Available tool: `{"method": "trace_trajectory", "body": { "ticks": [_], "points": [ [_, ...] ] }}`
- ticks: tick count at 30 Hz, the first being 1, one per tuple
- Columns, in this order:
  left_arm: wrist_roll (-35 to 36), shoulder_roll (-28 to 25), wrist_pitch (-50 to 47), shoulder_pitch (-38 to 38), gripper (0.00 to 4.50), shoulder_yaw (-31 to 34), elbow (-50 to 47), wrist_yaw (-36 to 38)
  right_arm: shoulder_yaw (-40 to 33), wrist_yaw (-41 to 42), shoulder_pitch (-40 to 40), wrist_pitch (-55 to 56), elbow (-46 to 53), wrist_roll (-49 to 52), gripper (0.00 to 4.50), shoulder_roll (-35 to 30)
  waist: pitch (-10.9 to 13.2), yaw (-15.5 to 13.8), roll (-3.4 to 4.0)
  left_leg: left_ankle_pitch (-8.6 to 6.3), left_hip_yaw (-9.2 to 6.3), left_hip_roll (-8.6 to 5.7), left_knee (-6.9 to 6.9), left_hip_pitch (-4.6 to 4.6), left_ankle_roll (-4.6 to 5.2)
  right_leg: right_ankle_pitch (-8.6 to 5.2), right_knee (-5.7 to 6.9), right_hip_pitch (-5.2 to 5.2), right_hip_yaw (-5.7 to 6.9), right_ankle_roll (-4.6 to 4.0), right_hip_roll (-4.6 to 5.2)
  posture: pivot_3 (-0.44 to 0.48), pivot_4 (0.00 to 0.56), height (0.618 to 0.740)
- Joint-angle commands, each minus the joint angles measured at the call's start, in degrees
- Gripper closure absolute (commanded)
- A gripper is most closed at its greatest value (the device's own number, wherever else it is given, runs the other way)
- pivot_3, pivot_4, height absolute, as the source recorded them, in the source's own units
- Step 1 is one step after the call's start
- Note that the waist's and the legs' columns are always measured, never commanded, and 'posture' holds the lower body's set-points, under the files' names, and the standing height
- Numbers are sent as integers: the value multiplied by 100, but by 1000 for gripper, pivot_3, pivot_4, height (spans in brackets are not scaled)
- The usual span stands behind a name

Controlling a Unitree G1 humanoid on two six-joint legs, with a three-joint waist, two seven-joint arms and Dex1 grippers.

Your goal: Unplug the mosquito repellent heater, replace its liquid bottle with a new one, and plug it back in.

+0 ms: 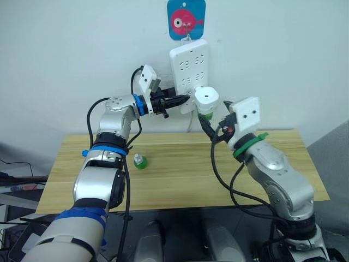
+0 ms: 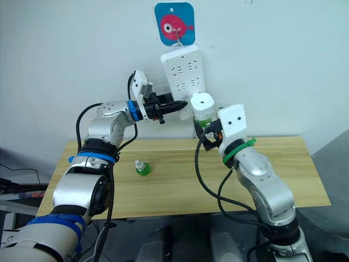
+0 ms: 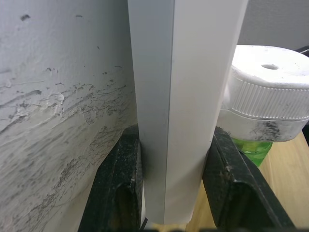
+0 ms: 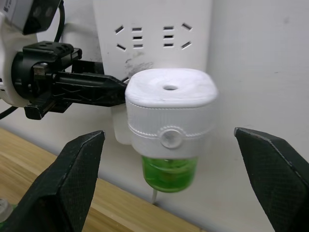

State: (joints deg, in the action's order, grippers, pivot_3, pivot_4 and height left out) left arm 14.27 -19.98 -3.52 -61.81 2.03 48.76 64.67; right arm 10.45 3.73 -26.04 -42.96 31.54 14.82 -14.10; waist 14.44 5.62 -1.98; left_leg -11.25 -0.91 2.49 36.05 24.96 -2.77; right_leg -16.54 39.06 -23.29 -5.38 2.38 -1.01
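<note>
Heater plugged into power strip, centred ahead of wide-open right gripper — left gripper clamps strip's edge.
Light, rigid, smooth plastic — likely best squeezed across ribbed sides, not green bottle beneath.

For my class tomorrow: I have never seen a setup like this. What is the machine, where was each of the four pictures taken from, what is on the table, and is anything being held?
This is a humanoid robot with two arms, each ending in a two-fingered black hand. The two wide pictures come from the cameras in its head, looking down over its arms. The two close pictures come from cameras on its wrists, looking along the fingers.

On the wall hangs a white power strip. The mosquito repellent heater, a small white unit with green liquid beneath it, is at the strip's lower end. The left hand is shut on the strip's edge, as if steadying it. The right hand is open, its fingers spread either side of the heater without touching it.

On the wooden table stands a small green bottle, possibly the replacement.
</note>
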Motion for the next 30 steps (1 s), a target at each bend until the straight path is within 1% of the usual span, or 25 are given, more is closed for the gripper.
{"method": "trace_trajectory", "body": {
  "ticks": [1,6,8,9,10,13,18,25,30],
  "points": [
    [-4,-9,-25,0,3211,-2,-237,23,-11,20,-314,123,-196,-194,0,136,0,0,0,0,0,0,0,0,0,0,0,0,0,0,0,-154,252,740],
    [-3,13,-43,71,3211,-13,-343,-9,-75,-22,-792,230,-782,-421,0,383,0,0,0,0,-2,0,-1,0,0,4,1,-1,3,-7,1,-148,250,740],
    [5,18,-62,97,3211,-10,-388,-25,-128,-68,-969,238,-1001,-488,0,491,0,0,0,0,-2,0,-2,1,0,15,2,-1,4,-26,2,-147,247,740],
    [7,17,-68,107,3211,-8,-405,-26,-153,-86,-1023,245,-1073,-517,361,540,0,-1,0,0,-2,0,-2,1,0,16,1,-2,4,-27,2,-146,247,740],
    [8,15,-70,114,3211,-7,-417,-27,-173,-93,-1059,256,-1117,-542,558,584,0,-1,0,0,-2,-1,-3,2,0,16,1,-2,5,-27,2,-146,246,740],
    [-12,9,-67,124,3211,-13,-419,-41,-162,-55,-1123,269,-1157,-589,1520,674,0,0,1,0,-2,0,-3,2,0,17,1,-2,6,-29,3,-148,246,740],
    [-99,6,-19,175,3211,-48,-399,-151,-138,-87,-1095,89,-937,-695,1489,787,0,6,1,0,-3,0,-1,2,0,17,4,-3,6,-29,3,-150,242,740],
    [-279,-98,159,198,3211,-42,-170,-484,-341,15,-645,-1210,657,-405,1489,719,-1,-37,1,-1,-14,5,-4,16,0,16,-4,-8,18,-28,8,-151,236,740],
    [-181,-258,5,356,3211,18,-302,-382,-612,39,-530,-1725,1112,-189,1489,798,-1,8,1,2,-13,2,2,11,-1,14,6,-8,17,-23,5,-160,237,740]
  ]
}}
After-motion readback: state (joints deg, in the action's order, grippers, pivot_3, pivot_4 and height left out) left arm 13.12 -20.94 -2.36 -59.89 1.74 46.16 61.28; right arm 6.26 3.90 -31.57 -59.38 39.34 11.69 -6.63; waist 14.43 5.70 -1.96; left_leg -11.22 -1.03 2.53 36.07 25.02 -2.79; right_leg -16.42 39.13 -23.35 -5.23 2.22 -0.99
